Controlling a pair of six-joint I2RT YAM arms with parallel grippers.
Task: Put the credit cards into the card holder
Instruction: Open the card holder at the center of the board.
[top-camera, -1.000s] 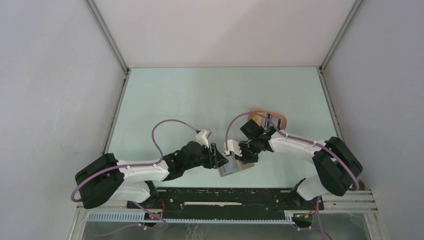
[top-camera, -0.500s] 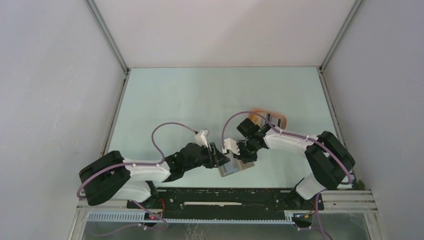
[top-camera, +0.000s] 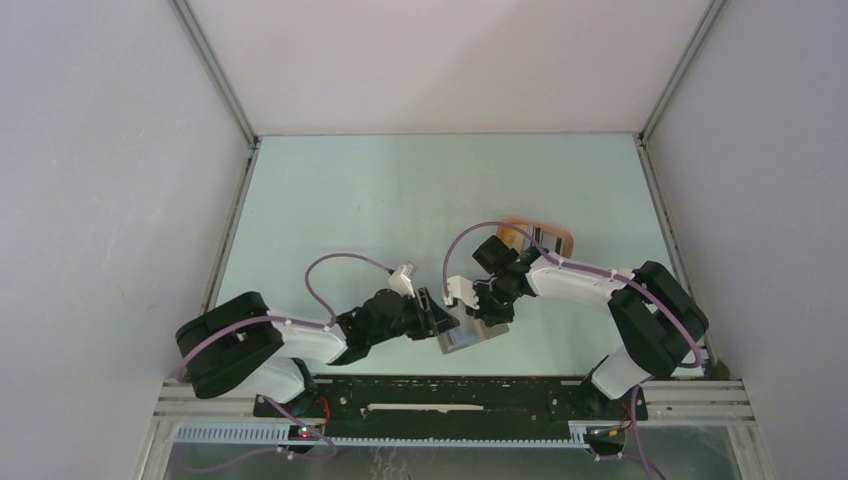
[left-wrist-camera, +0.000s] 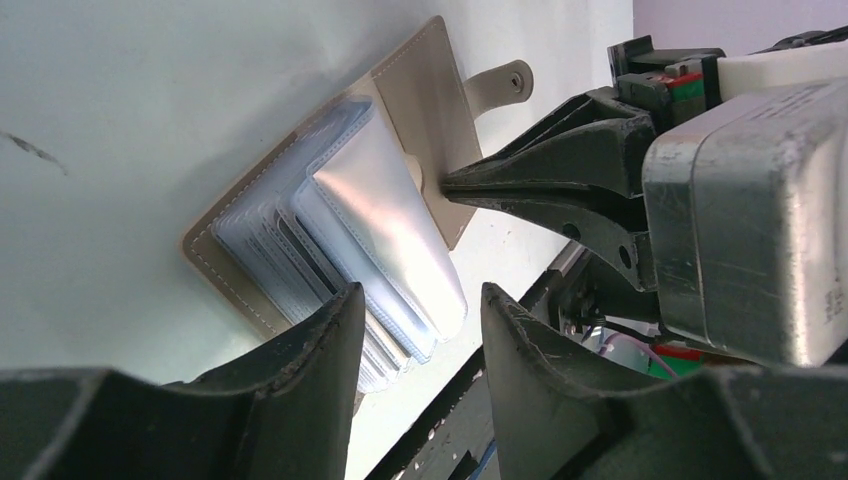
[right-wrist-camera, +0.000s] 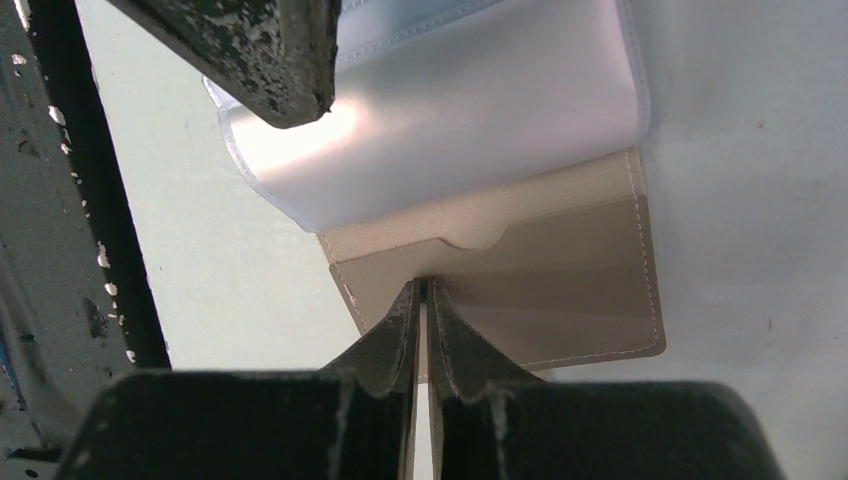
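Pale green counter (top-camera: 400, 200), near edge: the right hand (right-wrist-camera: 422, 287), fingers pinched shut, touches its tips to the pocket lip (right-wrist-camera: 478, 238) of the open card holder (left-wrist-camera: 425, 90) lying flat. Just beside, the left hand (left-wrist-camera: 418, 297) stands partly open, straddling the holder's clear sleeves (left-wrist-camera: 390, 220).

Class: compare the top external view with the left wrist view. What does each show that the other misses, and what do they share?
Only the top external view shows the peach tray with credit cards in it. Only the left wrist view shows the clear plastic sleeves fanned open and the snap tab. Both show the card holder lying open, with the right gripper shut on its edge and the left gripper open around the sleeves.
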